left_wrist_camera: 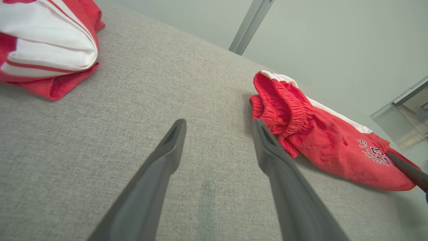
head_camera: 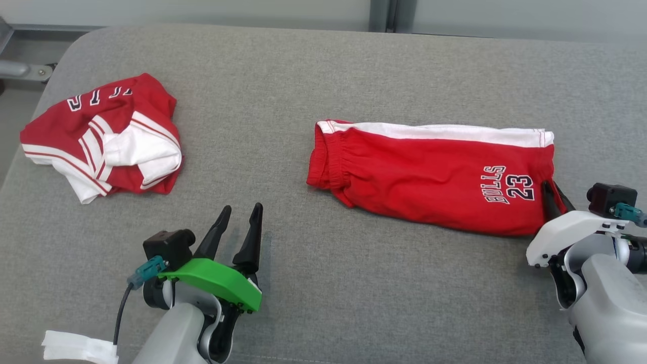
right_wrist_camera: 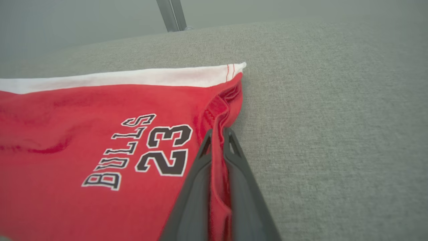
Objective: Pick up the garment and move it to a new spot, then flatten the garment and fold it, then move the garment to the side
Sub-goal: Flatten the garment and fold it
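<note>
A grey padded surface (head_camera: pixel 323 71) is spread under everything. The red shorts (head_camera: pixel 419 172) are laid flat right of its centre, waistband toward the middle. A crumpled jersey (head_camera: pixel 106 136) is seen at the far left, well apart. The right gripper (head_camera: pixel 554 194) is angled in from the lower right and clamped on the shorts' hem beside the "23". The pinched fold is shown between its fingers (right_wrist_camera: pixel 200 174) in the right wrist view. The left gripper (head_camera: pixel 241 215) is held low near the front, fingers spread apart with nothing between them.
</note>
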### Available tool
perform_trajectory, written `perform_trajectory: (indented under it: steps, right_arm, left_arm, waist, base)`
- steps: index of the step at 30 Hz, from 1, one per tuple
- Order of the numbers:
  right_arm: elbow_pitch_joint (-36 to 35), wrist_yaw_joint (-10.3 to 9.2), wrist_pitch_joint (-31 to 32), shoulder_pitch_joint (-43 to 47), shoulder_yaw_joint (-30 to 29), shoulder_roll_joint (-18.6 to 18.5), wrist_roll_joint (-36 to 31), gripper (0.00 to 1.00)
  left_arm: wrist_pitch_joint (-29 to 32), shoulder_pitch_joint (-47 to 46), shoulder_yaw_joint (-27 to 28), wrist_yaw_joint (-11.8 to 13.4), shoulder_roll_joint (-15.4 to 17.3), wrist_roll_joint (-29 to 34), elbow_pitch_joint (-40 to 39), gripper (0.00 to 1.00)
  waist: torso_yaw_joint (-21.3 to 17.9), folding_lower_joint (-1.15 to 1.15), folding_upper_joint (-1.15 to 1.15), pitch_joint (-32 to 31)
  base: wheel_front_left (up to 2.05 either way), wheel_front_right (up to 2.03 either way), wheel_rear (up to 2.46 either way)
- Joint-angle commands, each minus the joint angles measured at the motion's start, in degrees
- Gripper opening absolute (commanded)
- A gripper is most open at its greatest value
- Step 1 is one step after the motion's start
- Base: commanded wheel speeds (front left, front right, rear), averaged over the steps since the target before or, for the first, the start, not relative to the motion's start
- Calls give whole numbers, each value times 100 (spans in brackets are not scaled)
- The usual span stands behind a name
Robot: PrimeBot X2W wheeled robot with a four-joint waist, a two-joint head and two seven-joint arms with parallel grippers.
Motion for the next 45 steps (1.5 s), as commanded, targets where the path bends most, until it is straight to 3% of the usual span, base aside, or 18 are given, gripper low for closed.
perform_trajectory:
  steps: [1,7,14,19,21,27,34,35,37,45]
  right_arm:
    - [-69,-11,9,135,-61,8,-19,0]
    - [-212,-11,9,184,-178,59,-144,0]
    - [-1049,-9,4,121,-2,203,-339,0]
    - [-1716,-9,5,-40,748,401,-300,0]
    - [-1839,-9,5,-182,1329,488,-235,0]
    - [-1571,-9,5,-442,2288,675,7,0]
    - [-1024,-9,5,-590,2713,900,219,0]
    - [-953,-9,5,-621,2707,926,236,13]
    - [-828,-9,4,-652,2640,973,264,100]
    - [-1351,-9,5,-348,1948,952,131,100]
  left_arm:
    - [1,134,39,14,36,74,-51,100]
    - [1,238,50,14,39,196,-127,100]
    - [1,295,106,14,3,305,-197,100]
    - [1,325,133,14,-37,335,-207,100]
    - [1,322,105,14,-74,307,-193,100]
    - [1,259,15,14,-138,258,-175,100]
    - [1,210,-114,14,-181,246,-143,100]
    - [1,206,-123,14,-181,243,-132,100]
    - [1,199,-124,14,-172,237,-123,100]
    - [1,273,275,14,-46,516,-154,100]
  waist:
    - [-225,0,0,-211]
    - [-217,0,0,-219]
    - [-152,0,0,-205]
    - [-78,0,0,-195]
    - [39,0,0,-207]
    - [388,0,0,-208]
    - [694,0,0,-174]
    - [715,0,0,-168]
    - [733,0,0,-165]
    - [395,0,0,-278]
  base:
    - [0,0,0]
    - [0,0,0]
    - [0,0,0]
    - [0,0,0]
    - [0,0,0]
    - [0,0,0]
    - [0,0,0]
    - [0,0,0]
    - [0,0,0]
    - [0,0,0]
